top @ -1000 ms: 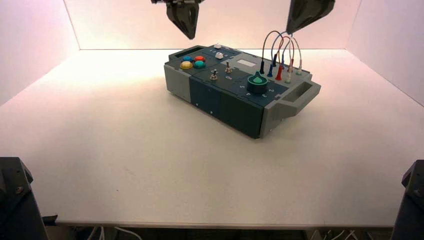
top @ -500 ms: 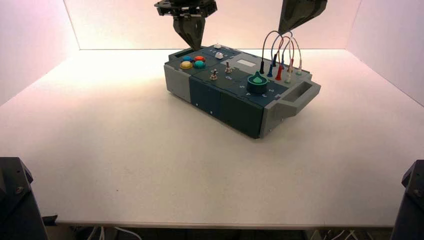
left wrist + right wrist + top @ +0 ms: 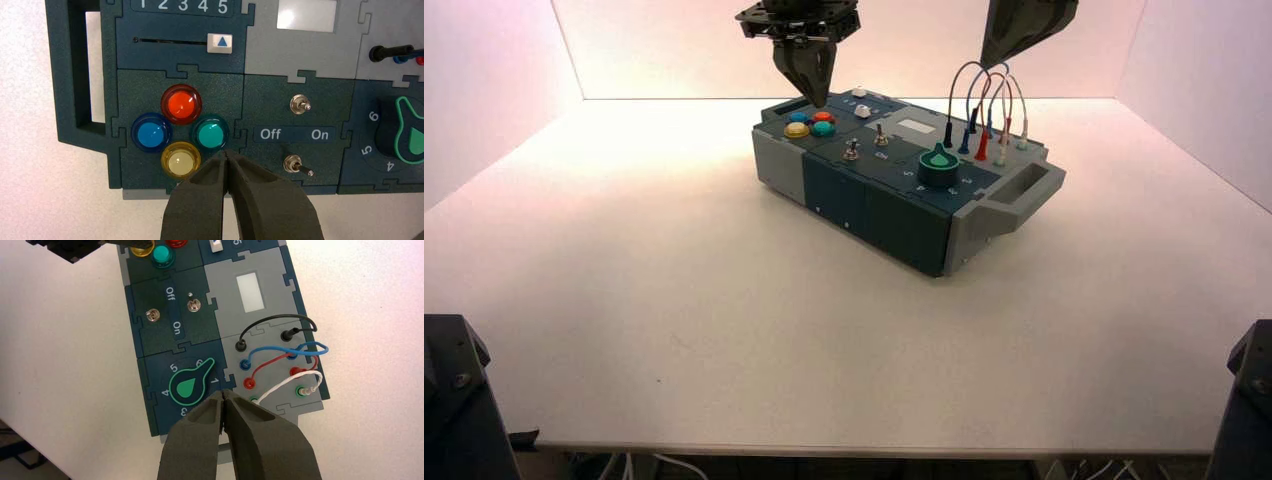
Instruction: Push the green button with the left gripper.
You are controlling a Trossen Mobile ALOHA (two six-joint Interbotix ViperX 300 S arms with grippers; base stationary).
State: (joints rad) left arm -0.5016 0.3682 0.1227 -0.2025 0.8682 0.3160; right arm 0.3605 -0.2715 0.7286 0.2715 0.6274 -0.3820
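Observation:
The green button (image 3: pixel 210 135) is a teal dome in a cluster with the red (image 3: pixel 181 104), blue (image 3: pixel 151 134) and yellow (image 3: pixel 180 160) buttons at the left end of the box (image 3: pixel 904 215). It also shows in the high view (image 3: pixel 823 128). My left gripper (image 3: pixel 814 96) hangs above the box just behind the cluster, fingers shut and empty. In the left wrist view its tip (image 3: pixel 226 154) lies just beside the green button. My right gripper (image 3: pixel 1001 60) is shut and empty, high above the wire end of the box.
Near the buttons are a slider with a white cap (image 3: pixel 219 43) near 5, two toggle switches (image 3: pixel 300 104) by the Off/On label, a dark-green knob (image 3: pixel 939 166) and looped wires (image 3: pixel 984 100). The box has a handle (image 3: pixel 1032 186) at its right end.
My left gripper has come down a little toward the button cluster. The right gripper has barely moved.

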